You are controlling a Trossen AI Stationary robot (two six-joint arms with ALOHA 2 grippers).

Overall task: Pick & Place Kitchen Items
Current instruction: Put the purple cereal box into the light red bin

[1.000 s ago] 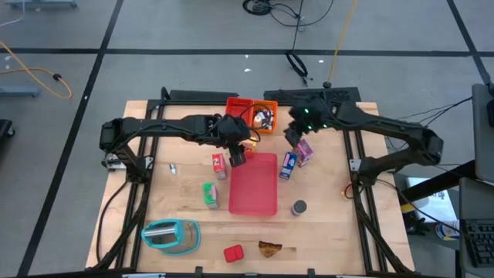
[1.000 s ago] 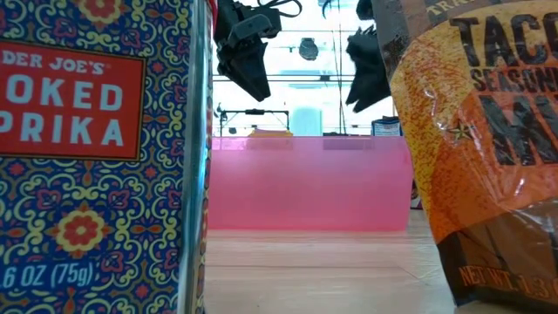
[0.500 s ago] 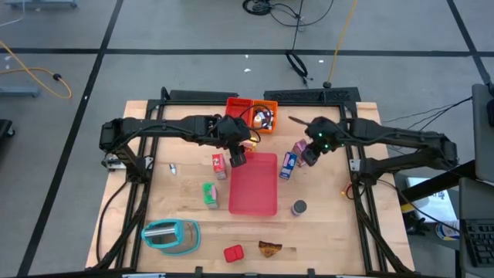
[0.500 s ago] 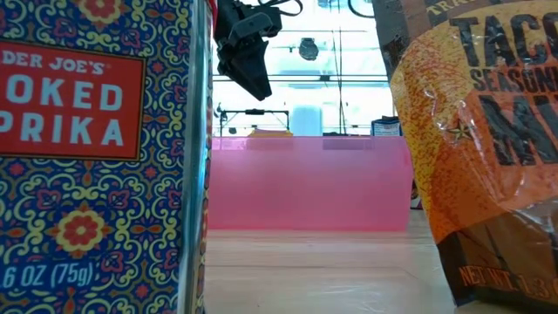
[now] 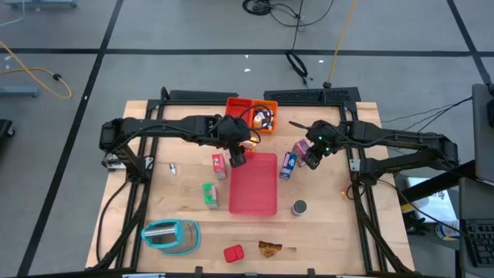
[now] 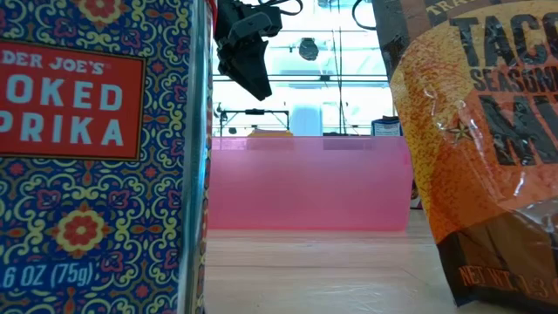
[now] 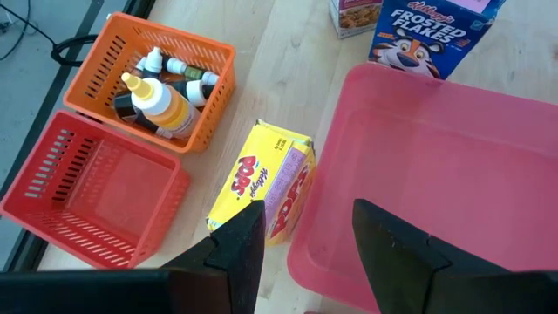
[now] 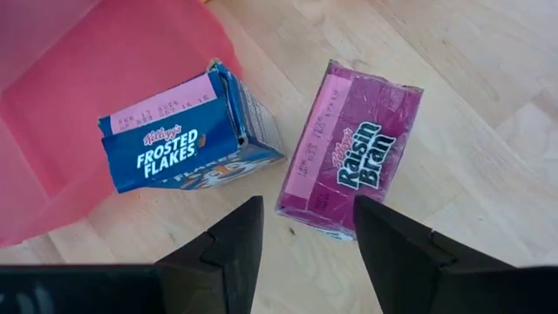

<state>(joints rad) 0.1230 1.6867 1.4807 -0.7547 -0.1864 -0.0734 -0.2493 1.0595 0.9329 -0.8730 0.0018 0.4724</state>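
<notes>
The left tool (image 5: 238, 158) hangs over the far-left corner of the flat pink tray (image 5: 253, 185), w/ its fingers (image 7: 240, 249) apart and nothing between them. Just beyond the tray's far side lies a yellow Pops box (image 7: 264, 181), and next to it towards the desk's far edge stand an orange bin (image 7: 166, 78) w/ small bottles (image 7: 179, 64) and a yellow squeeze bottle (image 7: 153, 98) inside, and a red bin (image 7: 91, 187) that looks empty.

The right tool (image 5: 312, 160) hangs near the tray's right side, also released, holding nothing. Under it lie a blue Frosted Flakes box (image 8: 187, 139), which touches the tray's right edge, and a purple Raisin Bran box (image 8: 353, 148) just beside it, further to the desk's right edge; the 2 boxes are close but apart.

Other items on the desk (image 5: 332, 224): a red box (image 5: 219, 164) left of the tray, a green box (image 5: 210, 194) nearer the front, a grey can (image 5: 299, 207) right of the tray's front corner. At the front edge are a red tin (image 5: 233, 252) and a brown packet (image 5: 269, 248); the low view reads them as smoked paprika (image 6: 96, 157) and taco seasoning (image 6: 479, 131). A teal thing (image 5: 170, 235), maybe a basket, lies at the front-left, and a tiny item (image 5: 173, 167) sits near the left edge, too small to tell.
</notes>
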